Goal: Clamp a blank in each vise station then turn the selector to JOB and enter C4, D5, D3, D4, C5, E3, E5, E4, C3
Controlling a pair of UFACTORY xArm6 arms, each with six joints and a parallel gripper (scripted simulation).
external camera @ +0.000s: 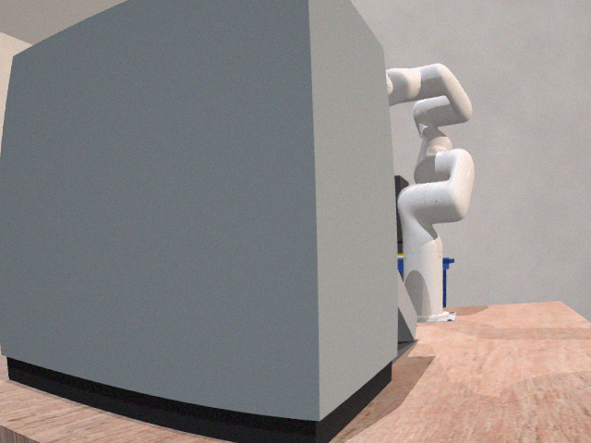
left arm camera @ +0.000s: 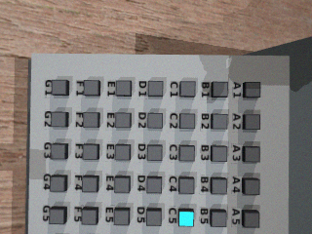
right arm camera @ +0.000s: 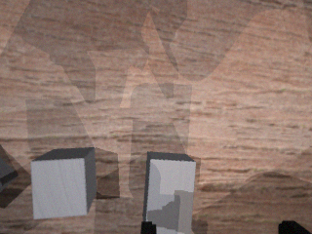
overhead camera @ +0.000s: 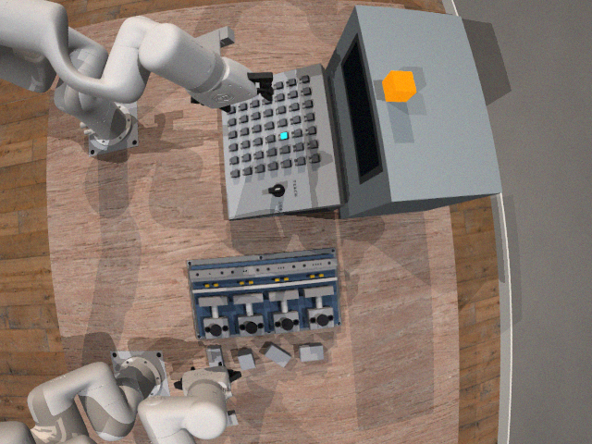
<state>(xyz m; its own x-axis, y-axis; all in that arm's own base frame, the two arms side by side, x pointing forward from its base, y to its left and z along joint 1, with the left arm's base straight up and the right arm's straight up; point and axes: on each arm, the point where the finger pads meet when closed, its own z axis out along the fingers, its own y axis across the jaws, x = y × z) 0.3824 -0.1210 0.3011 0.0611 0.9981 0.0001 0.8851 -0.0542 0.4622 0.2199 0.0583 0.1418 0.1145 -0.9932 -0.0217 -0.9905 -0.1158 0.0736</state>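
Lower left: right end effector [overhead camera: 207, 377] [right arm camera: 218, 228], partly open, empty. Upper centre: left end effector [overhead camera: 262, 88], wide open, empty.

Pink-brown wood-grain worktop [overhead camera: 397, 305] [external camera: 515, 362] [left arm camera: 97, 29] [right arm camera: 253, 97]. Blue-grey box-shaped cabinet [overhead camera: 430, 109] [external camera: 162, 205]: matt, smooth. White rounded arms [overhead camera: 166, 47] [external camera: 434, 205]: smooth, plastic-looking, faint sheen.
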